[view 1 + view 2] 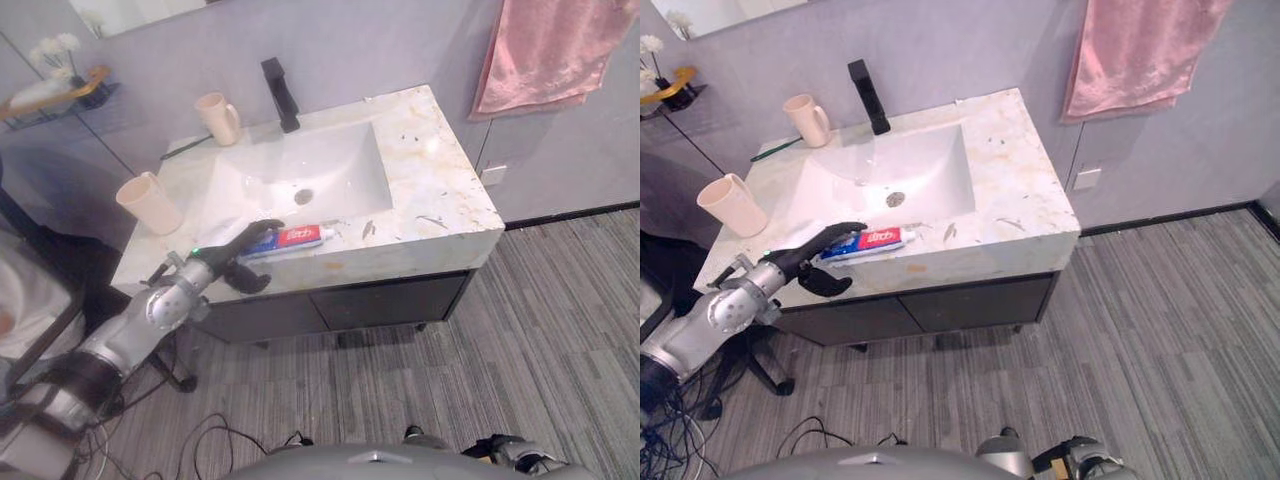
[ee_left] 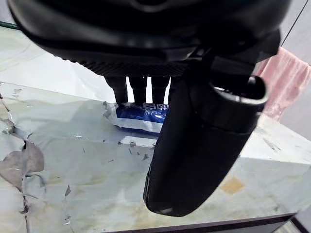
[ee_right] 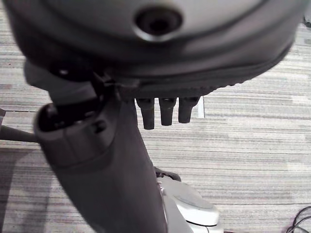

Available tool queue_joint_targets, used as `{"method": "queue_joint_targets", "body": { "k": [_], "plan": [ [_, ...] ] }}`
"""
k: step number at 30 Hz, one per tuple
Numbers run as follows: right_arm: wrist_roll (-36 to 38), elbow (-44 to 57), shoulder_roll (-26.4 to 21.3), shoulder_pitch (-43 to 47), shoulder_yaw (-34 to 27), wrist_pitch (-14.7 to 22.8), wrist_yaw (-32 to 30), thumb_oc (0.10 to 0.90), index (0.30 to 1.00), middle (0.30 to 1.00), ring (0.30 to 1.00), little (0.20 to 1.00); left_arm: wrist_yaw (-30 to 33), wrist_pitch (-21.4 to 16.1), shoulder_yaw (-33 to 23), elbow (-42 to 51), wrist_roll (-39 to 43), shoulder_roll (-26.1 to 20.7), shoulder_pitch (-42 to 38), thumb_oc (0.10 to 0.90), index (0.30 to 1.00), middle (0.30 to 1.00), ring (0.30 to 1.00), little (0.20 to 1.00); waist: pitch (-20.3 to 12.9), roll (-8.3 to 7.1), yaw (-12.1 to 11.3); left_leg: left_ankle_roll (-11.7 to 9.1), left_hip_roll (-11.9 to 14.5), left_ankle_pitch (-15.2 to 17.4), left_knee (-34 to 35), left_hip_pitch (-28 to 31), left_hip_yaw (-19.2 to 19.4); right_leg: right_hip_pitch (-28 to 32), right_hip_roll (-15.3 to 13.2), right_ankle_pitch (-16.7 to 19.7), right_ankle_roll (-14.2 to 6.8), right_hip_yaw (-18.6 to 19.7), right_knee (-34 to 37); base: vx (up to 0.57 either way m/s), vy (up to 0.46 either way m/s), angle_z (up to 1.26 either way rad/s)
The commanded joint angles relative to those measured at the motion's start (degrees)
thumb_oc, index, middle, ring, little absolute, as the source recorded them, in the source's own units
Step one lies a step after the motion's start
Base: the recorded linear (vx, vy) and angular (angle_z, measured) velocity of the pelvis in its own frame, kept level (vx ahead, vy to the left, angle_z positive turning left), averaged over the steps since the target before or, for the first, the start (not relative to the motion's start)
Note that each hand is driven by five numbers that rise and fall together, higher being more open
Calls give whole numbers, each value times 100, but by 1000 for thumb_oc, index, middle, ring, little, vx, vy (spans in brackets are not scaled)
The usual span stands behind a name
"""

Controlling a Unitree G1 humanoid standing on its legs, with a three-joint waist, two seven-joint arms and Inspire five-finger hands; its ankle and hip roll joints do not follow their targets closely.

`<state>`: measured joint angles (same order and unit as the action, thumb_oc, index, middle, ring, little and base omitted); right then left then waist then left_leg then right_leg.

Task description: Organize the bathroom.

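A marble vanity counter (image 1: 440,190) with a white sink (image 1: 300,170) fills the frame's upper middle. At its front edge, centre-left, a toothpaste tube (image 1: 290,238) lies lengthwise, left to right. The left hand (image 1: 235,255), fingers straight and spread, reaches the tube's left end. The right hand (image 3: 107,160) hangs relaxed above floor.

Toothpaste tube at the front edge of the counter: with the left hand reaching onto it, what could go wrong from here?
1. The blue, red and white toothpaste tube lies close to the marble countertop's front edge; a nudge from the left hand might push it off onto the floor.
2. The fingers lie straight over the tube's tail end, thumb not closed, so a lift now could slip.
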<state>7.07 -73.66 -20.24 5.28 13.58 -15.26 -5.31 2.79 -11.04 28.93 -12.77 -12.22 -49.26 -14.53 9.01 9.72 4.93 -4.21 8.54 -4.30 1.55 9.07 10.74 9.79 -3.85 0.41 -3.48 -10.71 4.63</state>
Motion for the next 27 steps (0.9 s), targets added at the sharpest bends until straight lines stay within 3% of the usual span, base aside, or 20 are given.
{"method": "queue_joint_targets", "body": {
  "k": [1,16,19,23,27],
  "plan": [
    [-213,-102,-68,35,111,-12,-11,800,900,900,900,900,779,5,-343,-33,-372,-138,-150,800,900,900,900,900,-163,-271,48,77,-475,551,-789,-745,20,-178,203,-617,-37,270,-641,15,-11,-8],
    [-227,35,-38,-49,177,-21,-11,800,900,900,900,900,1321,-135,-526,-439,-555,43,-348,800,900,900,900,900,-103,-342,72,37,-387,470,-1106,-904,81,-174,198,-691,37,263,-771,2,-6,-3],
    [-235,40,-31,-63,178,-7,4,800,900,900,900,900,1423,-246,-533,-480,-575,41,-417,800,900,900,900,900,-96,-356,75,28,-372,449,-1161,-917,79,-159,206,-700,49,259,-792,6,-11,1],
    [-196,37,-9,-90,202,7,-6,800,900,900,900,900,2110,-386,-617,-503,-865,59,-498,800,900,900,900,900,-113,-356,81,-19,-333,369,-1250,-948,81,-116,228,-726,73,269,-799,10,-3,0],
    [-213,53,29,-143,227,-9,-57,800,900,900,900,900,2214,-722,-891,-349,-821,-41,-492,800,900,900,900,900,-132,-361,73,-66,-304,271,-1319,-979,51,-69,266,-733,98,301,-794,38,-1,0]
  ]
}}
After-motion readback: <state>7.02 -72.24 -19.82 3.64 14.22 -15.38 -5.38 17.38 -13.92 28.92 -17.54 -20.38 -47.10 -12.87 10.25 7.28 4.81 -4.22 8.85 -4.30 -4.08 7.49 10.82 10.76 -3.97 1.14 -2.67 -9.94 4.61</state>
